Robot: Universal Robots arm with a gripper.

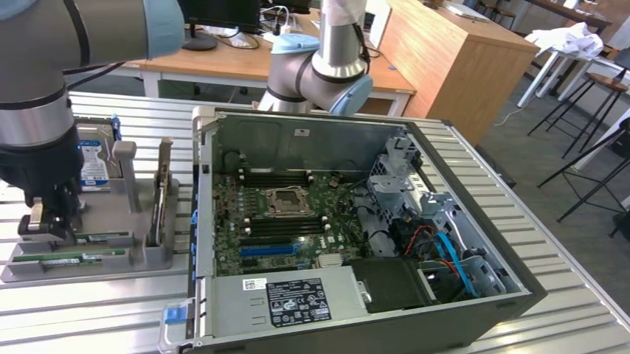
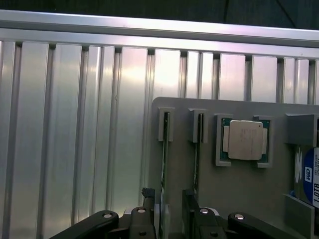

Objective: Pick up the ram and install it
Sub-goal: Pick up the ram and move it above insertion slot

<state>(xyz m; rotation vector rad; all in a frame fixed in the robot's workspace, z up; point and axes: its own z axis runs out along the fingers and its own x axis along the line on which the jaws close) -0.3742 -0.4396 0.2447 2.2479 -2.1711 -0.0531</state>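
1. Hangs as a claw (image 2: 168, 214) low over a ribbed table (image 2: 75, 124).
2. Stands well apart from an open case (image 1: 295, 136).
3. Hovers just above a grey holder (image 2: 249, 194).
4. Has a drive (image 2: 311, 174) and a chip (image 2: 245, 140) beyond the fingertips, off to one side.
5. Straddles the ram (image 2: 163, 159) with jaws wide, gripping nothing; ram on edge in the holder's outermost slot, a second stick (image 2: 198, 149) just beside.

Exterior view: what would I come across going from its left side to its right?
Gripper → processor socket on the motherboard → blue cables inside the case → stool beyond the table.
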